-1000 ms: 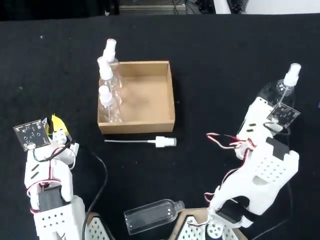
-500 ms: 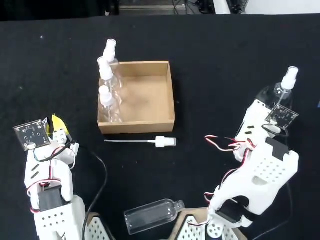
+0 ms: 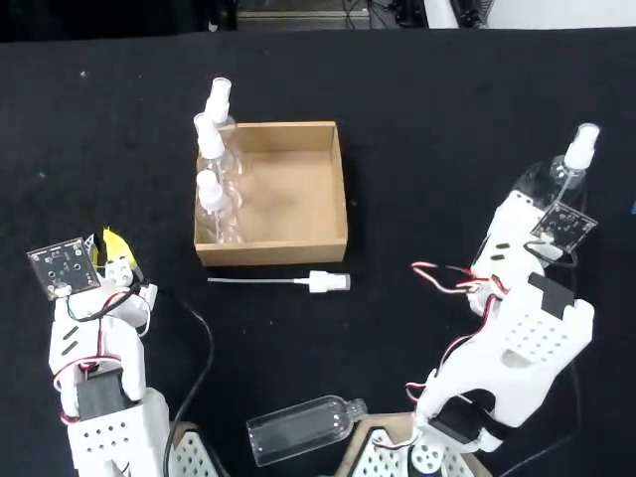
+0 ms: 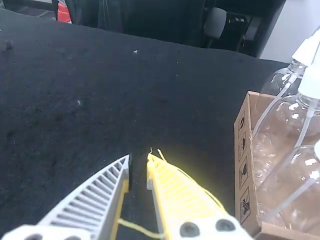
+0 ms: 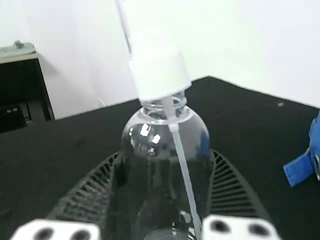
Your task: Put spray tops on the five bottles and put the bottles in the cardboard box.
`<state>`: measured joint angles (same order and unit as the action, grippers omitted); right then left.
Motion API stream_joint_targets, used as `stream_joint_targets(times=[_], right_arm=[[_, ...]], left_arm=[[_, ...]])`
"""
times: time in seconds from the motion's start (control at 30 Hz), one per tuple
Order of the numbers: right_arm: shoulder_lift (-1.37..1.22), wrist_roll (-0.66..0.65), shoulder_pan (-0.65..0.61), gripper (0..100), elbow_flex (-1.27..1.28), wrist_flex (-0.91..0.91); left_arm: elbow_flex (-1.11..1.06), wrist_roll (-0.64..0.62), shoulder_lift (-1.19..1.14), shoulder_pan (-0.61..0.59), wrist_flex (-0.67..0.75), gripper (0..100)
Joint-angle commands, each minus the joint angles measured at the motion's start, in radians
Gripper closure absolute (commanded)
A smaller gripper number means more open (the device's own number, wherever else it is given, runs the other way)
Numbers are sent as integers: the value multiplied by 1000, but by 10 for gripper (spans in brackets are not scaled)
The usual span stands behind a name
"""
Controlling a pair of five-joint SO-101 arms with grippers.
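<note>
Logged over black cloth table (image 3: pixel 447 89), left to right

Near-left: found white-and-yellow left gripper (image 4: pixel 138 160) low above the cloth, pointing toward the far edge, left of the box. Jaws almost pressed together, narrow slit between the tips, nothing pinched, nothing touched.

Centre-left: open shallow brown cardboard box (image 3: pixel 298 243). Counted three clear plastic bottles with white spray tops (image 3: pixel 211 194) standing upright in a row inside it, along its left wall.

Just in front of the box's near wall: loose white spray top with long thin dip tube (image 3: pixel 328 282), lying flat on the cloth with the tube pointing left. Near the box, apparently not touching it.

Near edge, centre: capless clear plastic bottle (image 3: pixel 303 429) on its side between the two arm bases, neck pointing right.

Far right, well apart from the box: white right gripper (image 5: pixel 165 160). Jaws opened to bottle width but not yet closed on the body of a fifth clear round-shouldered bottle (image 5: pixel 150 135) from both sides, ribbed fingers (image 5: pixel 95 195) flanking it. White spray cap (image 5: pixel 159 75) sitting on that bottle's neck, tube running down inside; cannot tell whether screwed tight, nor whether the base rests on the cloth.

Beyond it: blue strap-like piece (image 5: pixel 302 165) on the cloth
</note>
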<state>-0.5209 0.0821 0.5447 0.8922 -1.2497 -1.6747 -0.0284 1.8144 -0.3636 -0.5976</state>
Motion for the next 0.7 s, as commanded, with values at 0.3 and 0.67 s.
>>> stream_joint_targets(times=[0.3,0.67], right_arm=[[-166,0,-11,832,-153,-199],[-213,-2,-14,831,-151,-199]], left_arm=[[-24,8,9,-12,-3,942],[-24,8,9,-12,-3,942]])
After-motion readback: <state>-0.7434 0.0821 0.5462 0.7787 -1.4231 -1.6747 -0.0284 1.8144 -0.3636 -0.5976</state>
